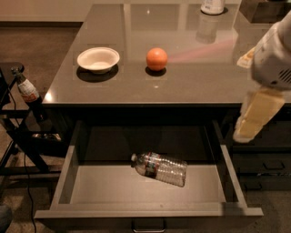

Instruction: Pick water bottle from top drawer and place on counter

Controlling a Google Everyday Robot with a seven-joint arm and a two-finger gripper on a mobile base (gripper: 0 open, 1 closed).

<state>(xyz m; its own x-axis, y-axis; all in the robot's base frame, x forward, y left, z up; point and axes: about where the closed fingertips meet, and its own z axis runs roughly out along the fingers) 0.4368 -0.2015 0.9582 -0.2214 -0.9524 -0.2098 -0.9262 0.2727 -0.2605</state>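
Note:
The water bottle (160, 168) lies on its side in the open top drawer (100, 193), cap to the left, clear and ribbed with a dark label near the neck. The counter (182, 82) is above the drawer. My gripper (257, 116) hangs at the right edge of the camera view, above the drawer's right side and up and to the right of the bottle, not touching it. Its cream finger (259, 111) points down.
On the counter stand a white bowl (98, 59), an orange (157, 58) and a white container (212, 6) at the back. A dark cola bottle (28, 93) sits on a black stand at the left. Smaller dark drawers (266, 166) are at the right.

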